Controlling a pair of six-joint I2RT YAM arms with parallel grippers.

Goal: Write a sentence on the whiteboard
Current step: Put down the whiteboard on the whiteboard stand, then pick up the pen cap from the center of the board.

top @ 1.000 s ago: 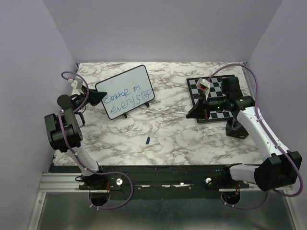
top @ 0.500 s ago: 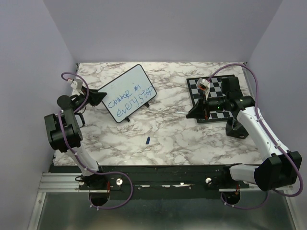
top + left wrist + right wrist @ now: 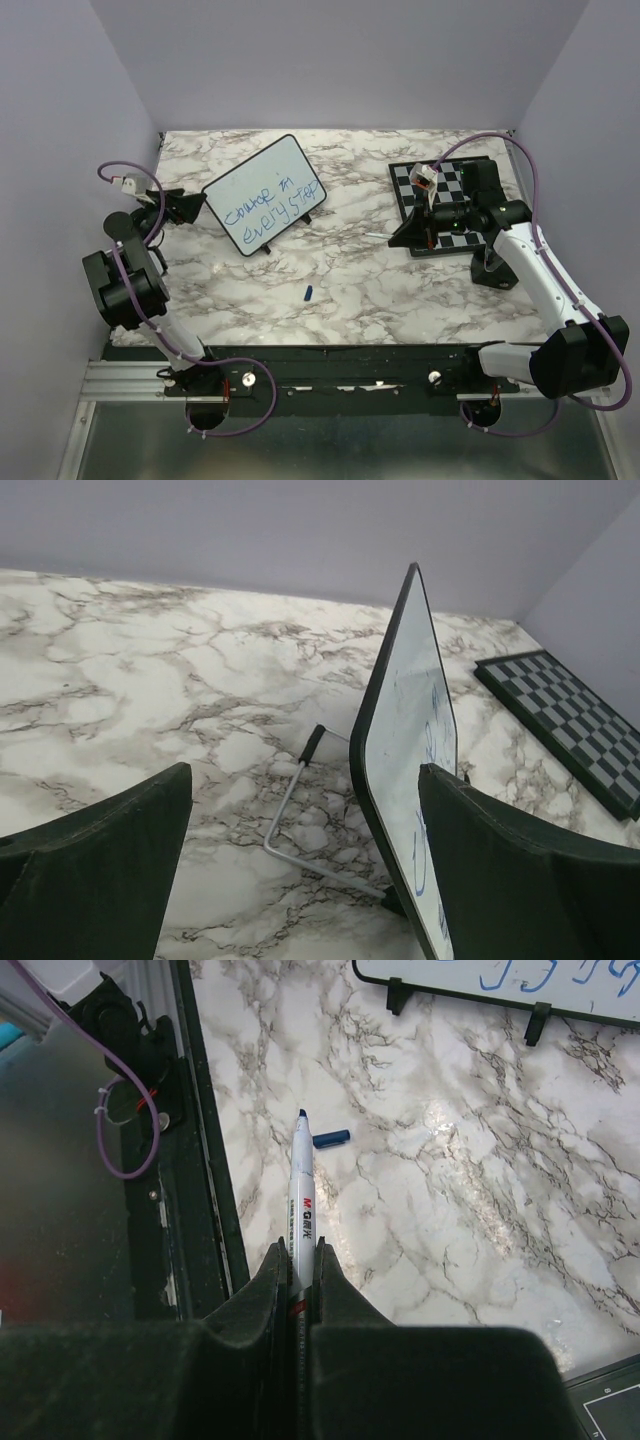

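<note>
The whiteboard (image 3: 250, 180) stands tilted on its wire stand at the back left of the marble table. It carries the sentence (image 3: 270, 204) in blue marker, in two short lines. My left gripper (image 3: 192, 205) is open just left of the board's left edge. In the left wrist view the board (image 3: 405, 715) shows edge-on, close to my right finger (image 3: 530, 870) with a slim gap, and the blue lettering (image 3: 432, 748) shows at a steep slant. My right gripper (image 3: 297, 1250) is shut on a white marker (image 3: 300, 1195) with its tip bare, held over the table (image 3: 400, 236) beside the chessboard.
A chessboard (image 3: 450, 185) lies at the back right under the right arm. The blue marker cap (image 3: 308, 292) lies on the marble near the front middle. The board's wire stand (image 3: 290, 815) rests on the table behind it. The black rail (image 3: 195, 1160) runs along the near edge.
My left gripper turned the whiteboard a little, then opened, let go of its left edge and drew back to the left. The right arm and marker have not moved.
</note>
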